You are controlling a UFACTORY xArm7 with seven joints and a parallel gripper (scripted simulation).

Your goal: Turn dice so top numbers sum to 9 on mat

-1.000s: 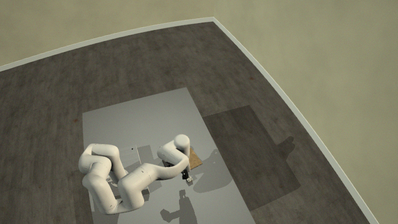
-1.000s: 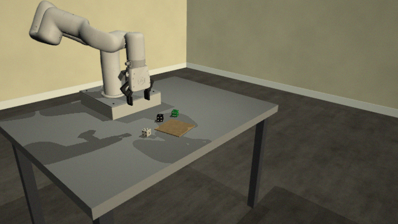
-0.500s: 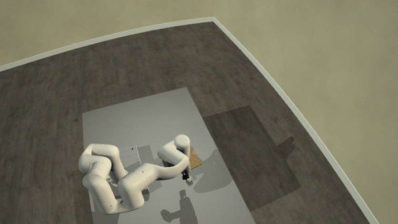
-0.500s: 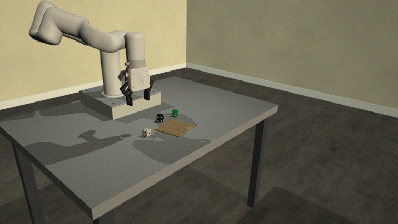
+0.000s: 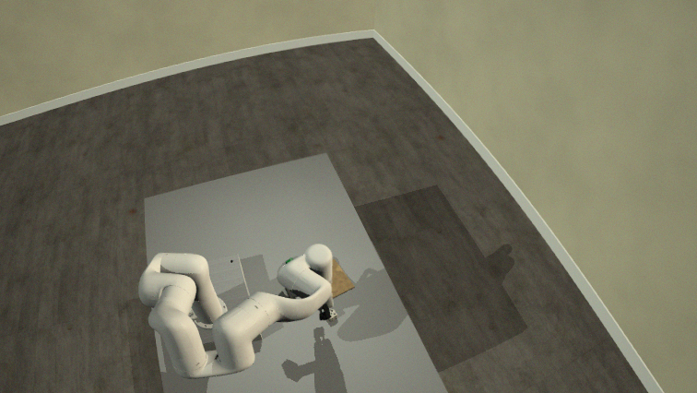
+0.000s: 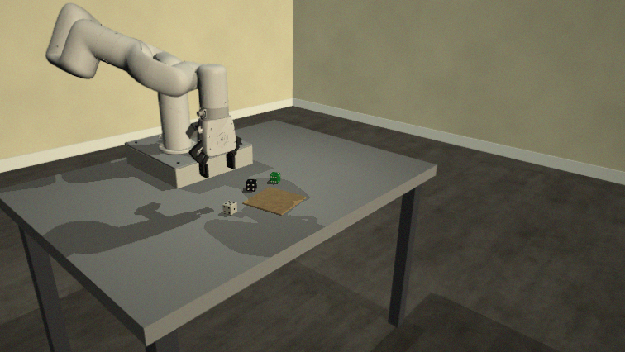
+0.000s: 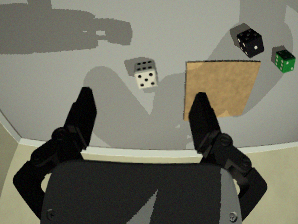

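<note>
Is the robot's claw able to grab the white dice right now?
Probably yes. The gripper hangs open and empty above the white die, which sits alone on the table, apart from the mat.
</note>
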